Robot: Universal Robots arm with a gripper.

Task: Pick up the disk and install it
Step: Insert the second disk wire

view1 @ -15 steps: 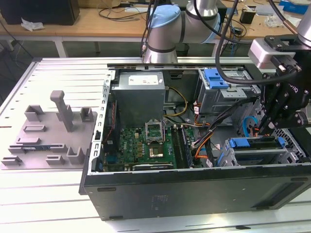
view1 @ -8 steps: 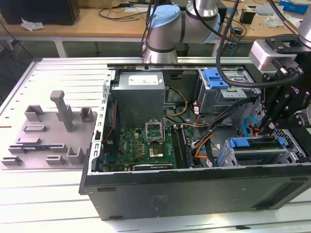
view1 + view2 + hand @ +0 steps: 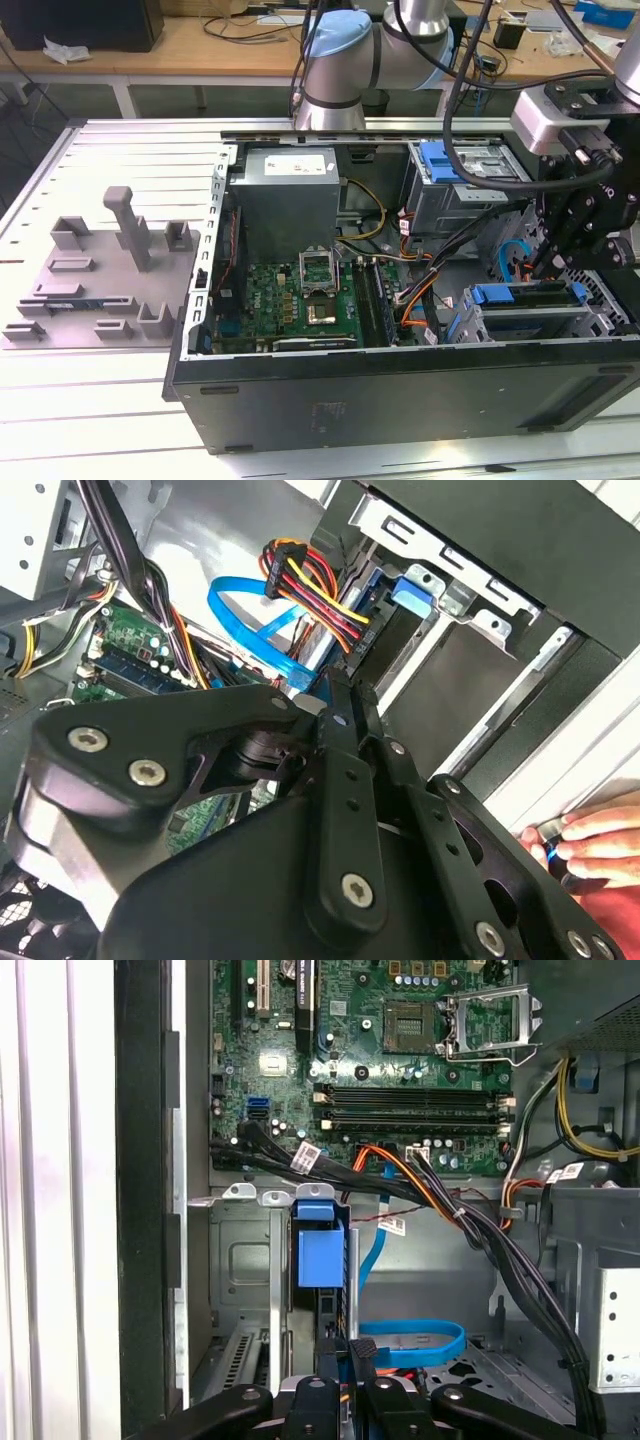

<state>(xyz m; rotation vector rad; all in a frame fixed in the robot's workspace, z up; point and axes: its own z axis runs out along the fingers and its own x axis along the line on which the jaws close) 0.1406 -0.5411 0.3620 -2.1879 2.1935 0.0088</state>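
One gripper (image 3: 540, 266) hangs over the drive cage at the exterior view's right end of the open case (image 3: 400, 392). We see the disk (image 3: 520, 293) standing on edge in a cage slot, its blue carrier uppermost. In the first wrist view the disk (image 3: 320, 1255) sits between metal slot walls, and the gripper (image 3: 360, 1352) is just beside its near edge (touching or not, we cannot tell). In the second wrist view the gripper (image 3: 338, 692) is clenched, tips drawn together with something most likely between them. A flat blue cable (image 3: 412, 1336) loops near it. Well apart, outside the case at the exterior view's left, lies the grey fixture (image 3: 100, 282). A person's hand (image 3: 592, 845) rests by the case edge.
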